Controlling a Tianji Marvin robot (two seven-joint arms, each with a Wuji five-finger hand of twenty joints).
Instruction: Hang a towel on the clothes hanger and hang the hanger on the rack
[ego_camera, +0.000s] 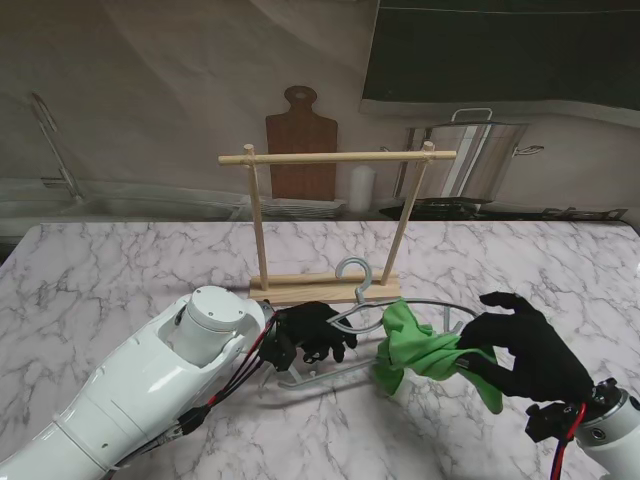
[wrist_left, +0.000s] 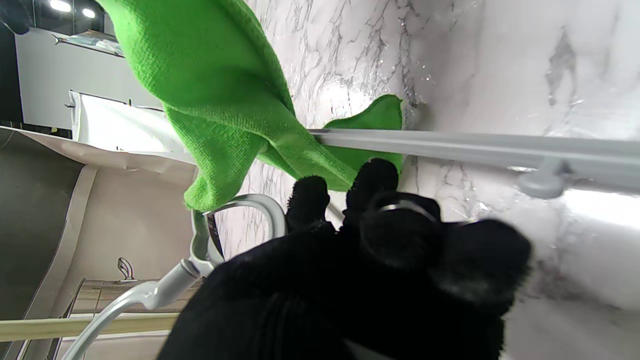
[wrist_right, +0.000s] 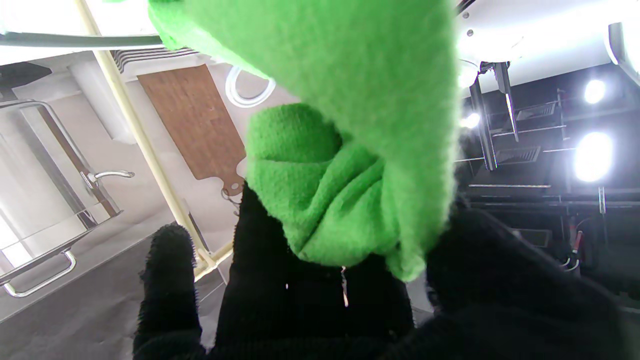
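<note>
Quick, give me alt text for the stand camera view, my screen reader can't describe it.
The right hand holds a green towel draped over the bar of a grey clothes hanger, which the left hand grips on the marble table. Farther from me, just behind the hanger's hook, stands a wooden rack, nothing hanging on it.

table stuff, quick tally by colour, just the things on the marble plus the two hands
green: 1, the towel
grey: 1, the hanger
bare wood: 1, the rack
black: 2, the left hand and the right hand
total: 5
</note>
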